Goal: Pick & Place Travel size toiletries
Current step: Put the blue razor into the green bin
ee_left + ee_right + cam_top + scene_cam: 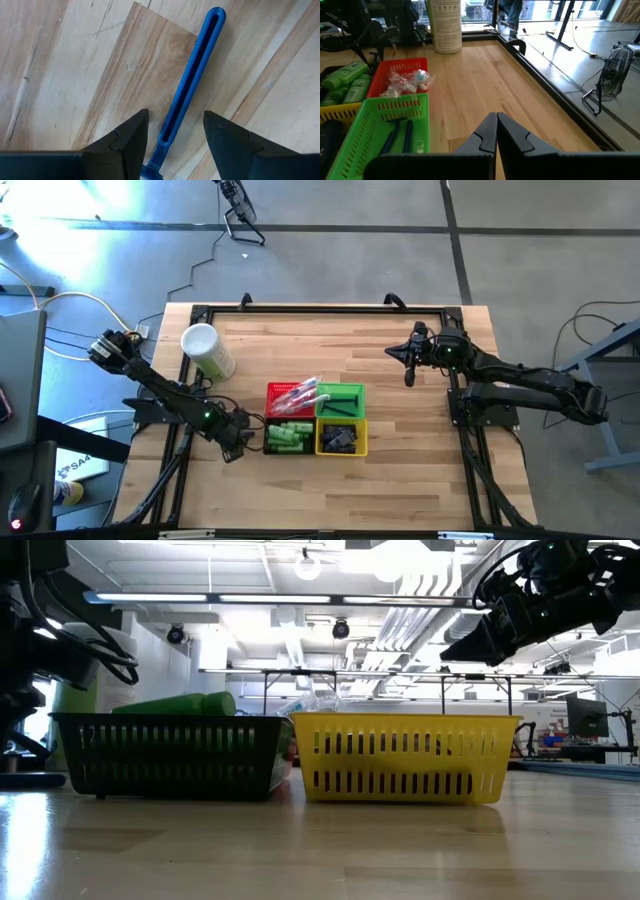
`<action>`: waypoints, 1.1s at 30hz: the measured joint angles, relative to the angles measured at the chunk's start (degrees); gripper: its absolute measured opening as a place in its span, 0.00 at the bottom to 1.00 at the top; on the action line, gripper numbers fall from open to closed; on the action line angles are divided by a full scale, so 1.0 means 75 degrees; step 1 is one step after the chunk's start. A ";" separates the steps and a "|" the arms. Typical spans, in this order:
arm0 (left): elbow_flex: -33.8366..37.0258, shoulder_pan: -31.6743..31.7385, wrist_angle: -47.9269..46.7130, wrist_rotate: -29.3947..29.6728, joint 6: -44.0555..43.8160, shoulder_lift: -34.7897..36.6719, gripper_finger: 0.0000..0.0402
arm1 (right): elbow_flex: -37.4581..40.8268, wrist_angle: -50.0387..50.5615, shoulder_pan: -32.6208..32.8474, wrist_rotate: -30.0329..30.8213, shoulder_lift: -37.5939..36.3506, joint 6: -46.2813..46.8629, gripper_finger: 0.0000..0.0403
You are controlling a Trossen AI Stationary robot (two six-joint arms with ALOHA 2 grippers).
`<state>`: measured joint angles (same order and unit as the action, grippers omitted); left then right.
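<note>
Hovering my left gripper (172, 137) low by the table's (400, 470) front-left edge, fingers parted, gripping nothing; blue razor (192, 80) lying flat on wood between them. Right gripper (496, 131) is waiting closed, far-right.

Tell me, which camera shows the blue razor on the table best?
The left wrist view: the blue razor lies on the wood between the open fingers of the left tool. In the high view that tool covers it. The low view doesn't show it clearly, and the right wrist view looks elsewhere.
</note>
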<state>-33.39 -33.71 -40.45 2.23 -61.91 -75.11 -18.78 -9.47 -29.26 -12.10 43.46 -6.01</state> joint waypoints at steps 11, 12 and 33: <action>-0.0316 -0.0010 -0.0140 -0.0255 -0.0006 -0.0015 0.46 | 0.0000 0.0000 -0.0003 0.0000 0.0000 -0.0094 0.01; -0.0321 -0.0004 -0.0199 -0.0263 -0.0006 -0.0015 0.46 | 0.0001 0.0000 -0.0001 -0.0001 -0.0001 -0.0144 0.01; -0.0335 -0.0006 -0.0234 -0.0249 -0.1597 -0.0039 0.46 | 0.0000 0.0006 -0.0002 -0.0003 -0.0001 -0.0176 0.01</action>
<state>-35.90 -33.76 -42.20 0.36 -73.89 -75.41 -18.79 -9.43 -29.27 -12.12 43.45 -7.33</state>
